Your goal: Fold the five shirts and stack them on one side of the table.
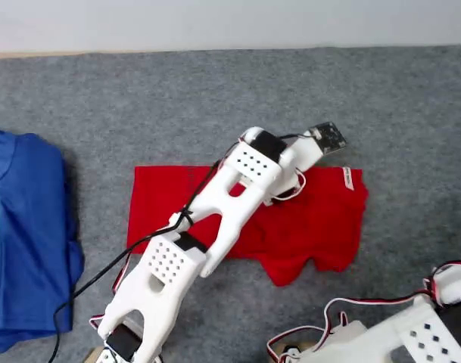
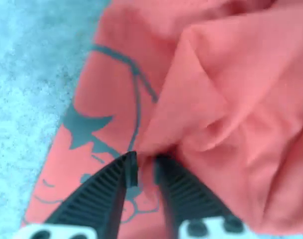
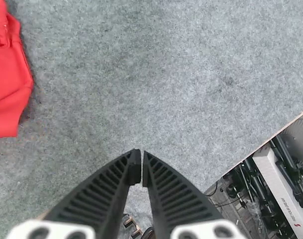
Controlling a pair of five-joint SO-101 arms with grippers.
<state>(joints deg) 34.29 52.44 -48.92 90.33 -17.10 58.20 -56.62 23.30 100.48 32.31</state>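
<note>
A red shirt (image 1: 321,219) lies partly folded in the middle of the grey table. The left arm stretches over it from the front, its wrist above the shirt's far edge. In the left wrist view my left gripper (image 2: 144,167) is opening at a raised fold of the red shirt (image 2: 216,99), whose dark printed drawing shows beside the fingers (image 2: 104,189). A stack of blue shirts (image 1: 26,242) rests at the table's left side. My right gripper (image 3: 141,167) is shut over bare grey cloth at the front right, with the red shirt's edge (image 3: 7,84) off to one side.
The grey table cover (image 1: 215,98) runs wide behind the red shirt. The right arm's white base and wires (image 1: 389,325) crowd the front right corner. Past the table edge in the right wrist view sit boxes and cables (image 3: 275,174).
</note>
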